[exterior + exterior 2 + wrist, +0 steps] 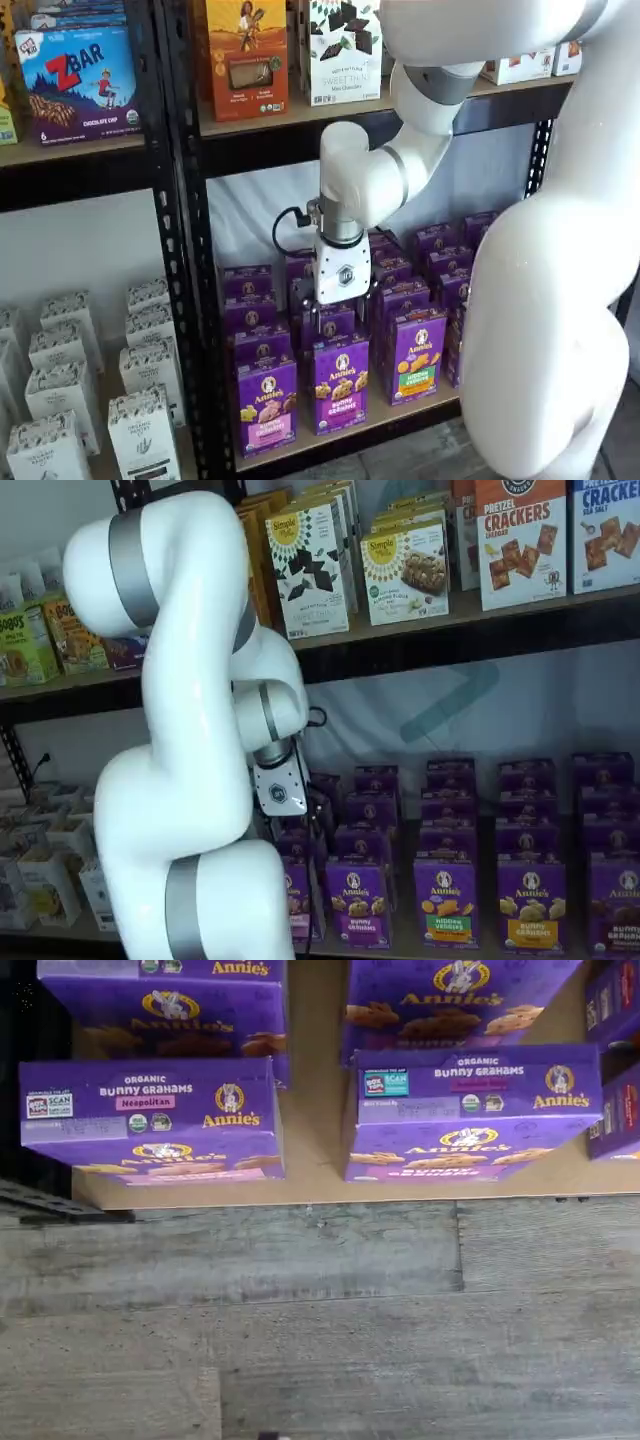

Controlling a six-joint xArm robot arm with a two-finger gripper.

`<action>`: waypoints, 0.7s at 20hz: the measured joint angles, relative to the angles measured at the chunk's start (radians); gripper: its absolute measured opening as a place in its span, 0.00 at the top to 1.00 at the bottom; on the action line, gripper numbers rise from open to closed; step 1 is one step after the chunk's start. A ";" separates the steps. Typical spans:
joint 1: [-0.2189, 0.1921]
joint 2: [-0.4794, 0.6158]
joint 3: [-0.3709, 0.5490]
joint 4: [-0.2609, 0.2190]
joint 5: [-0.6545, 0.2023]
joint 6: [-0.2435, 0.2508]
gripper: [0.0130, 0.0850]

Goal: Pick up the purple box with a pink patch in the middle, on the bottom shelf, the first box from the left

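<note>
1. White xArm point(520, 300) fills much of both shelf views, bent down toward the lower bay; the gripper point(343, 300) hangs above the rows of purple cartons.
2. Bottom shelf point(350, 432): tan board with a black front beam, below the gripper, packed with rows of Annie's cartons.
3. Purple box point(267, 405): front row, below and to the camera-left of the gripper, upright, pink patch low on its front. Wrist view shows its top point(150, 1110) reading "Bunny Grahams Neapolitan", at the board's front edge.
4. Neighbour carton point(341, 382) stands just beside it, almost straight under the gripper.
5. Gripper: white body shows; fingers faint against the cartons, but the gripper is open. Not touching any box.
</note>
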 joint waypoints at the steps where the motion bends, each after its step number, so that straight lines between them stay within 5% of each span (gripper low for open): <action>1: 0.002 0.005 0.001 0.000 -0.008 0.001 0.00; 8: 0.035 0.057 0.010 0.059 -0.082 -0.018 0.00; 14: 0.075 0.131 -0.020 0.044 -0.098 0.037 0.00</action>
